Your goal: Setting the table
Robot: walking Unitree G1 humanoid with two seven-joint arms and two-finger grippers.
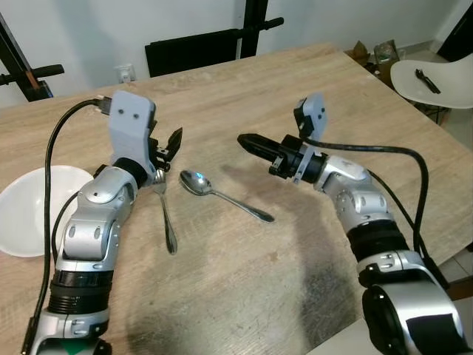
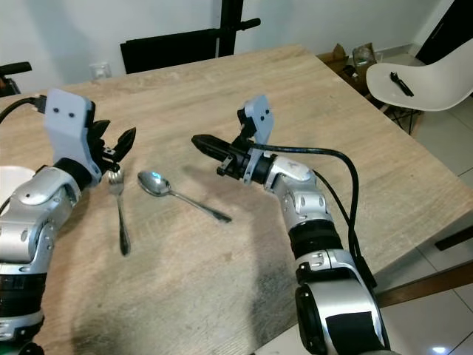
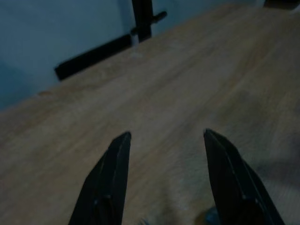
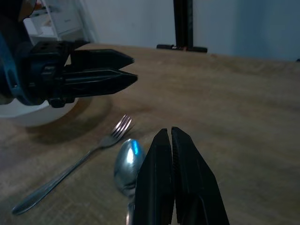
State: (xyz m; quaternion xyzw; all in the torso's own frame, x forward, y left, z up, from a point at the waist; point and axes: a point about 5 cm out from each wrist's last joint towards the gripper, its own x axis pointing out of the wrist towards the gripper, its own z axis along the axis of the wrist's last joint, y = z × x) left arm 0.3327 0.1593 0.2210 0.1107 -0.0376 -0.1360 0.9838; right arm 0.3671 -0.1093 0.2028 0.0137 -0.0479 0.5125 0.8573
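The wooden table (image 1: 244, 96) fills the scene, its bare middle leaving room to lay a place. At nine o'clock sits a white bowl (image 1: 29, 207), cut off by the frame edge, but it looks empty. The left gripper (image 1: 168, 148) hovers above the fork's head, fingers spread wide and empty, probably poised over it. At three o'clock the right gripper (image 1: 247, 140) floats above the wood, fingers pressed together on nothing, pointing toward nine. The spoon (image 1: 222, 194) lies at centre, handle trailing toward four. The fork (image 1: 166, 218) lies just beside it, its tines partly hidden behind the left wrist.
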